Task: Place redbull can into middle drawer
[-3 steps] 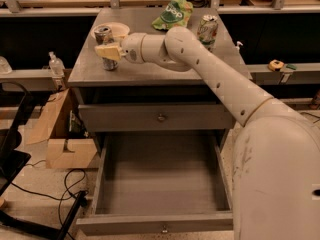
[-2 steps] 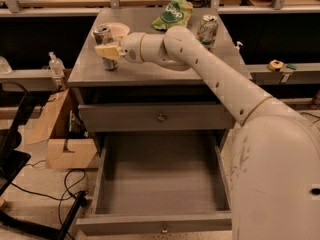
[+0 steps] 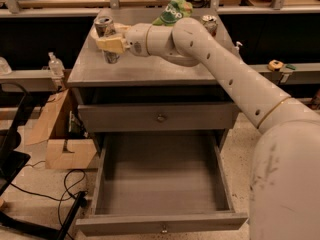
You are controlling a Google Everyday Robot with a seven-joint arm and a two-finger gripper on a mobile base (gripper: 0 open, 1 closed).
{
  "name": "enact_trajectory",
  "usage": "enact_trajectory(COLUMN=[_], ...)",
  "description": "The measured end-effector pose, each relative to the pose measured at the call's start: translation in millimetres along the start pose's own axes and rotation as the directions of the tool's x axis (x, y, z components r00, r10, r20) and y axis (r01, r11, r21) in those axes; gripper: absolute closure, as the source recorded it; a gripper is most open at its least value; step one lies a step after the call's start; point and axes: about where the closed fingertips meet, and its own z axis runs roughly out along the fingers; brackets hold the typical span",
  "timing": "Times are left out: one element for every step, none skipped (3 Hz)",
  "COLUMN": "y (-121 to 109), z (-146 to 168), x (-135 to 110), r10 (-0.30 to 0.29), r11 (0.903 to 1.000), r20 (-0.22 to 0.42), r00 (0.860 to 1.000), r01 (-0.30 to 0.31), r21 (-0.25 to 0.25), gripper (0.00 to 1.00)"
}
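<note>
- Above the left side of the table (image 3: 150,71), the redbull can (image 3: 104,26) is held upright, long axis vertical.
- The hand (image 3: 112,44) covers the can's middle from the right; top and base show.
- It is clamped.
- The middle drawer (image 3: 160,176) lies open, below and forward.

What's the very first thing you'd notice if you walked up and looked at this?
The big white robot arm stretches in from the right, with its pincer holding the redbull can above the left side of the cabinet top. Below, the middle drawer is pulled wide open with nothing inside.
</note>
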Motion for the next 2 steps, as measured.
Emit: enact_trajectory(y=[41.4, 89.3], z=[-46.5, -77.4], x=[-33.8, -21.6], r10=[-0.028, -0.009], r11=[0.9983, 0.9978], r20=[0.081, 0.112], r00=[0.996, 0.994], r01=[0.024, 0.002], r21=[0.054, 0.067], gripper=[1.0, 1.0])
